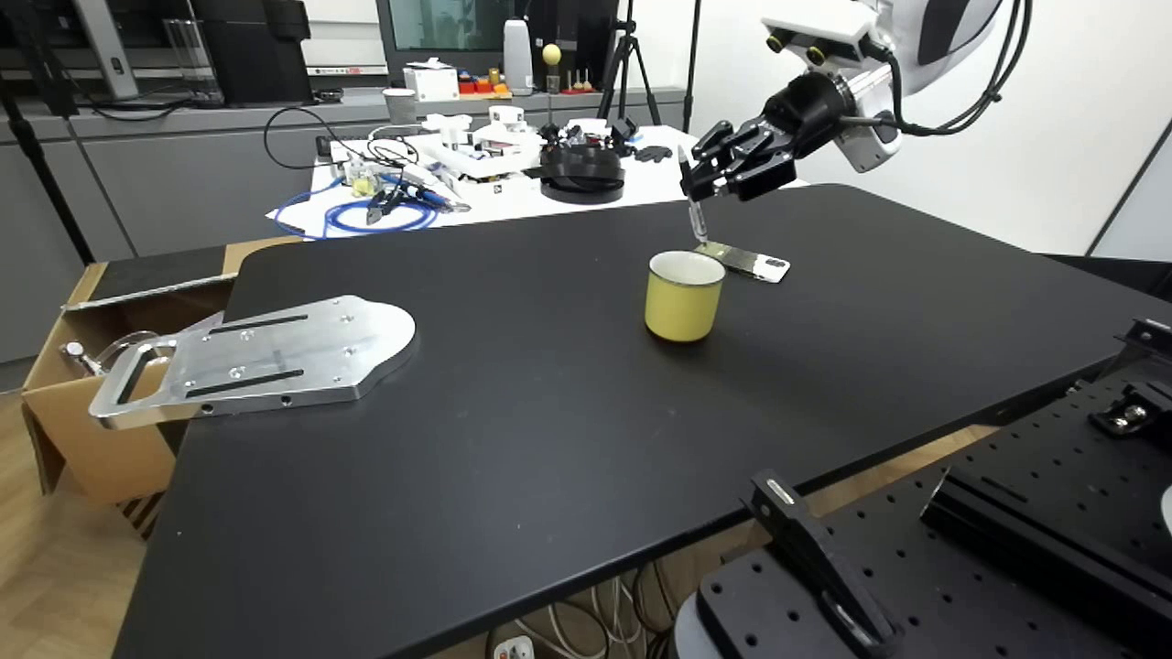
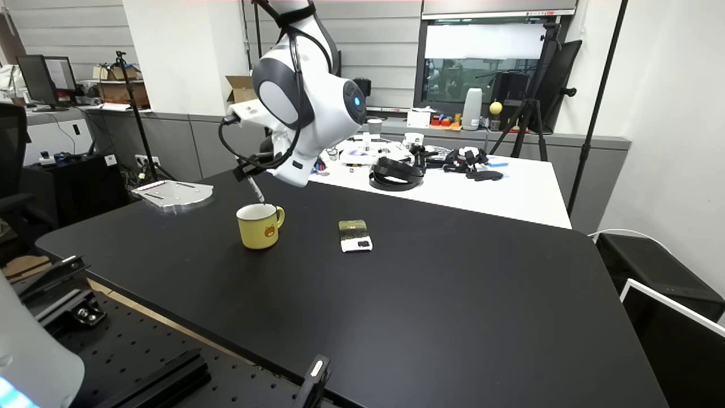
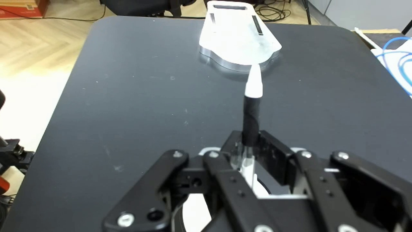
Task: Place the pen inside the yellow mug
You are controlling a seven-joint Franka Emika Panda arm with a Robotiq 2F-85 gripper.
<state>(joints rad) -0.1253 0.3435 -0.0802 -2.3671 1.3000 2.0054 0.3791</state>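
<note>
The yellow mug [image 1: 684, 300] stands upright on the black table; it also shows in an exterior view with its handle [image 2: 258, 229]. My gripper [image 1: 693, 174] is shut on the pen [image 1: 698, 218] and holds it nearly upright above the table. In the wrist view the gripper [image 3: 249, 141] pinches the pen [image 3: 252, 112] at its dark band, white tip up, clear body down. The pen's lower end [image 2: 258, 194] is close to the mug's rim in both exterior views; I cannot tell whether it is over the opening. A white, dark-rimmed shape, apparently the mug's inside [image 3: 194, 209], shows beneath the fingers.
A flat shiny rectangular item [image 1: 767, 266] lies near the mug; it also shows in an exterior view [image 2: 355, 236]. A silver metal plate with a handle [image 1: 302, 343] lies at the table's edge. A white table [image 2: 442, 192] with cables and parts stands behind.
</note>
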